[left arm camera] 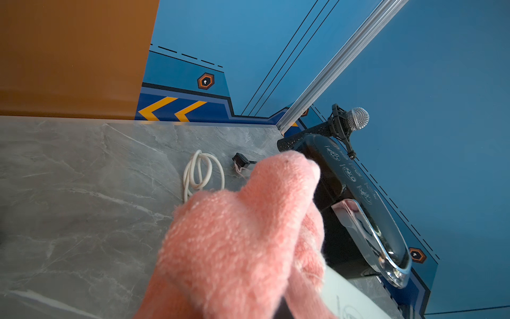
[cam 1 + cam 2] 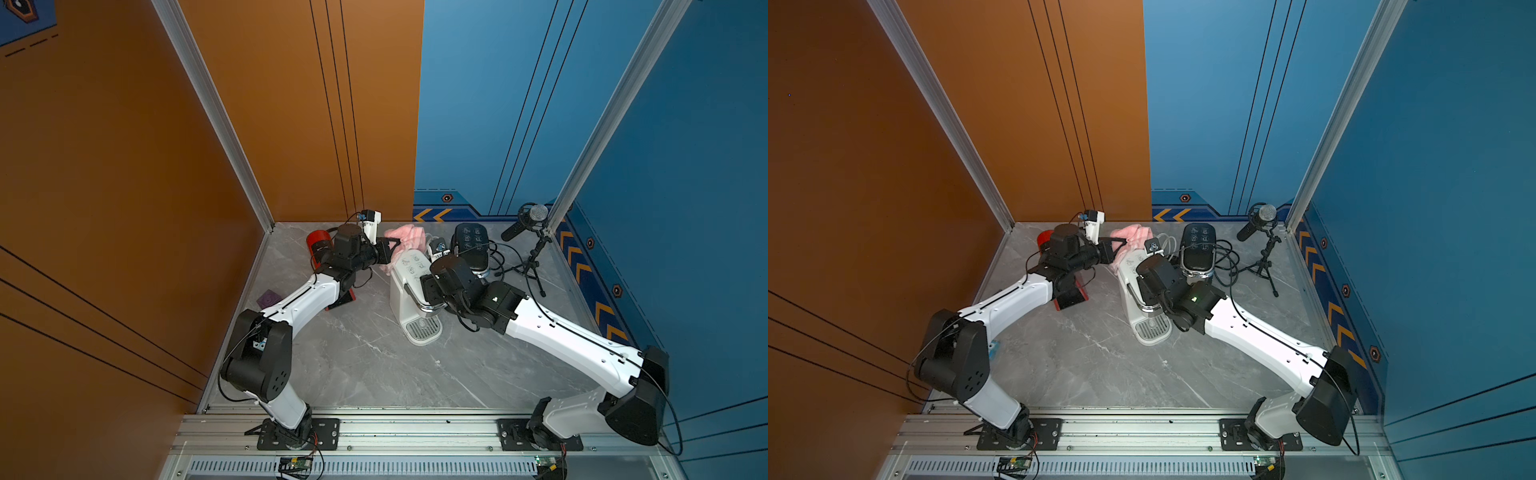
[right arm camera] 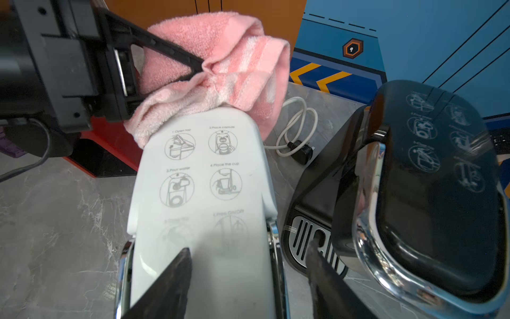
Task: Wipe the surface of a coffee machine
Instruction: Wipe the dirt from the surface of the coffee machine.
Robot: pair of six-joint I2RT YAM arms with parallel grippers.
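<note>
Towel (image 3: 220,69), pink striped terrycloth, looks limp and light; left end effector (image 3: 202,67) clamps its bunched fold, a sound hold; right end effector (image 3: 248,251) gapes over white plastic coffee machine (image 3: 201,179).

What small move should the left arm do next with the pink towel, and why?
Probably pull the towel forward across the top of the white coffee machine. The left gripper pinches it, bunched at its back edge, and most of the top lies uncovered.
</note>
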